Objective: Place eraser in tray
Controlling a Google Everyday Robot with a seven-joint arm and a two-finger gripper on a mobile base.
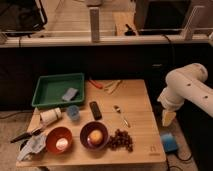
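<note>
Near the tray [52, 90], eraser [95, 110], gripper [169, 118] well apart to its right, spread, empty

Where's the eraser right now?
Camera view: the eraser lies on the table between the blue cup and the spoon, outside the tray. The hand hangs beyond the table's right edge.

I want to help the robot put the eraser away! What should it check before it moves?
1. Eraser lies free on the table: ok.
2. Gripper open and empty, beside the table's right edge: ok.
3. Gripper above the eraser: not ok, it is far right.
4. Tray has bare floor beside the grey-blue block: ok.
5. Spoon out of the way: cannot tell, it lies between them.
</note>
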